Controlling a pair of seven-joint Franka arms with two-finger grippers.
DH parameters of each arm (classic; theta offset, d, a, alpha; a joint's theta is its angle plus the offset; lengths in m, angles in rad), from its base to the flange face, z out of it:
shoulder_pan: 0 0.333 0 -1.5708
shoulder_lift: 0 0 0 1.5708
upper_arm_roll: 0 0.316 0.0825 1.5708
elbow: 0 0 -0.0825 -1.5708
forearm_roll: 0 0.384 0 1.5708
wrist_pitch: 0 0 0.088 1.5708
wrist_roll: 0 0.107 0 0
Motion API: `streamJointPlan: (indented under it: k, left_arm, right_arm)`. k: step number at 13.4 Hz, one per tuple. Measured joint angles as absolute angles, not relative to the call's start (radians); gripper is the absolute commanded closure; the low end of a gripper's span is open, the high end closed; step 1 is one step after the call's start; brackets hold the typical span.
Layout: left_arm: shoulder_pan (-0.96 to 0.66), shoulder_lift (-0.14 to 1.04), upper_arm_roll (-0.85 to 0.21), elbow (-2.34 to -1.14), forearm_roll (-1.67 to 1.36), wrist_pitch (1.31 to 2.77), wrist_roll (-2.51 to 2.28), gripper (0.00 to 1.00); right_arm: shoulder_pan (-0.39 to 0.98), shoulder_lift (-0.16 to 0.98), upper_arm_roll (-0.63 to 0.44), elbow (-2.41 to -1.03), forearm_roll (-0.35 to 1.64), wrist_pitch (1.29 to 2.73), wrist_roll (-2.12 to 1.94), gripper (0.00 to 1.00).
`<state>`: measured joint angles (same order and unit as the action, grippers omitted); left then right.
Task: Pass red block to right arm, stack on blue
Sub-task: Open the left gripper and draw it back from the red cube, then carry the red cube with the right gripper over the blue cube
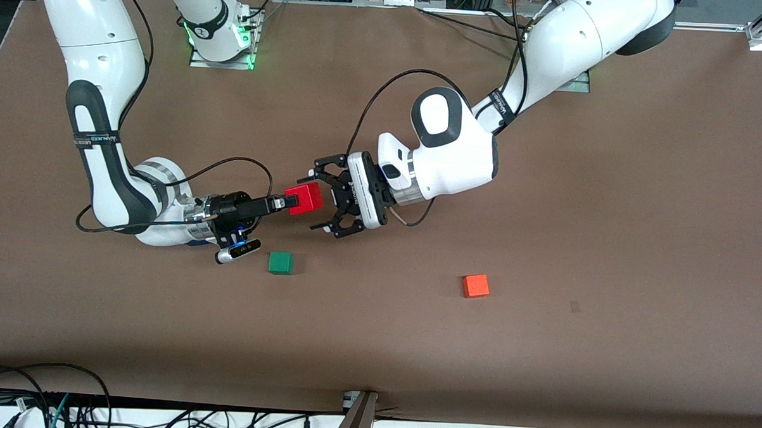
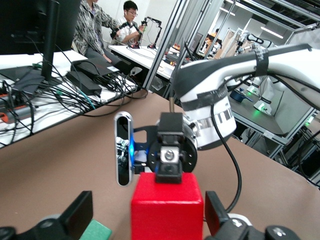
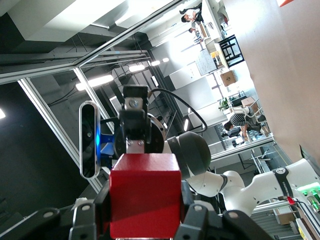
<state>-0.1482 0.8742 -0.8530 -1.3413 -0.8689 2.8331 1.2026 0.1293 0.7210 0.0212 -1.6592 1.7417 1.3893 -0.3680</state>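
The red block (image 1: 305,197) is held in the air over the table's middle, above and just past the green cube. My right gripper (image 1: 287,203) is shut on it; in the right wrist view the block (image 3: 145,200) fills the space between the right gripper's (image 3: 145,212) fingers. My left gripper (image 1: 318,199) faces the right one and is open, its fingers straddling the block's other end. In the left wrist view the block (image 2: 167,210) sits between the left fingers (image 2: 80,210) with a gap on each side. The blue cube is mostly hidden by my right wrist.
A green cube (image 1: 281,262) lies on the brown table (image 1: 541,346) nearer the front camera than the grippers, and shows in the left wrist view (image 2: 95,232). An orange cube (image 1: 475,286) lies toward the left arm's end. Cables run along the table's front edge.
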Motion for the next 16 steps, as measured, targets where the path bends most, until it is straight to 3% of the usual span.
streamJointPlan:
  k: [7,10,16]
  left_arm:
    - [-0.035,0.849,-0.87,-1.341,-0.865,2.654,1.182,0.0]
    - [0.022,0.839,-0.869,-1.336,-0.804,2.524,1.167,0.0]
    - [0.202,0.766,-0.867,-1.323,-0.579,2.12,0.944,0.0]
  right_arm:
    - [0.126,0.71,-0.057,-1.588,1.609,1.417,-0.369,0.82]
    - [0.124,0.682,-0.094,-1.506,1.374,1.479,-0.351,0.82]
    - [0.141,0.608,-0.121,-1.399,0.796,1.603,-0.224,0.84]
